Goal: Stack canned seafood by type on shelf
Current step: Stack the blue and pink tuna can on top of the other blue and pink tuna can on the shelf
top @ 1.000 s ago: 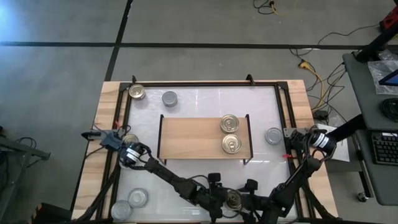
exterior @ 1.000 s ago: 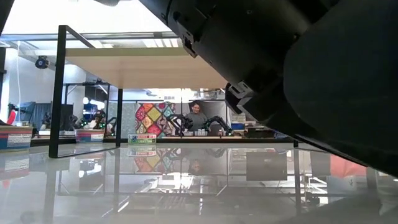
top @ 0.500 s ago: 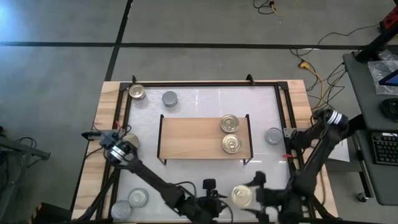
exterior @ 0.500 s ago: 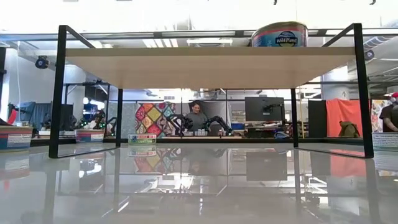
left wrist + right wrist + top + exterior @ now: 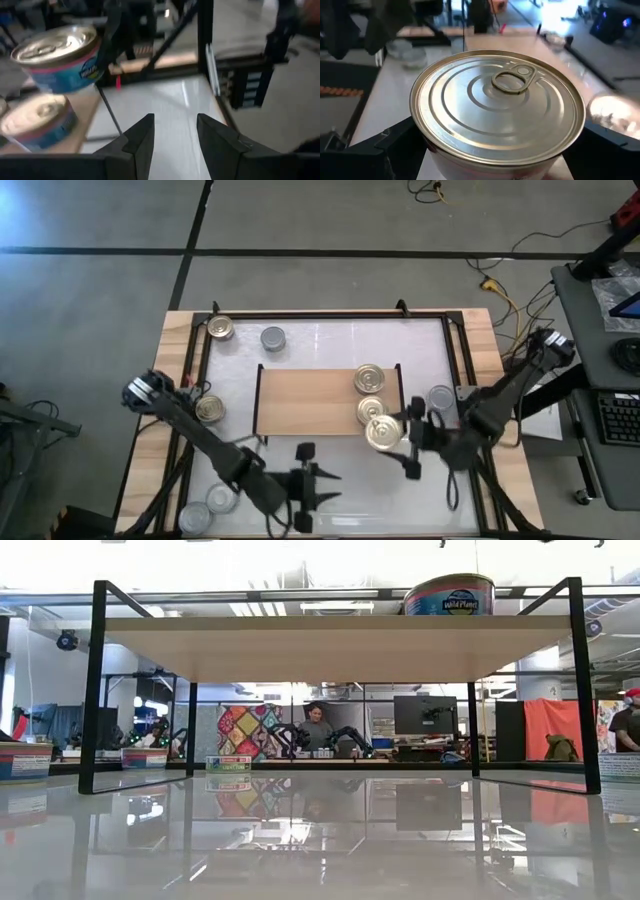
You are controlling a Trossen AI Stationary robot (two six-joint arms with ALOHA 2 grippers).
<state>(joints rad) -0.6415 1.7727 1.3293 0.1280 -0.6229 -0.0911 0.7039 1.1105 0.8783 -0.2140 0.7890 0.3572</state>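
Note:
My right gripper (image 5: 398, 436) is shut on a gold-topped can (image 5: 382, 432), which hangs over the near right corner of the wooden shelf (image 5: 310, 402). Two more gold-topped cans (image 5: 369, 378) (image 5: 372, 410) stand on the shelf's right end. Near the table's front edge, left of the held can, my left gripper (image 5: 322, 477) is raised and open with nothing between its fingers. The left wrist view shows its gap (image 5: 175, 135), and beyond it the held can (image 5: 60, 55) and a shelf can (image 5: 35, 122). My right gripper pinches the can's side wall (image 5: 437, 157) between its two fingers (image 5: 385, 145), one on each opposite side. The fingers come nearly level from the table's right. The can sits upright with its pull-ring top (image 5: 512, 82) up, lifted clear above the shelf's near right corner.
Loose cans stand on the white tabletop: a gold one (image 5: 220, 329) and a silver one (image 5: 272, 338) at the far left, a gold one (image 5: 209, 409) left of the shelf, a silver one (image 5: 440, 398) right of it, and two silver ones (image 5: 222, 498) at the near left.
My right gripper has lifted the gold-topped can from the table's near edge and carried it up and toward the far edge, to the shelf's near right corner. My left gripper has risen and drawn away toward the table's left, its fingers unchanged.

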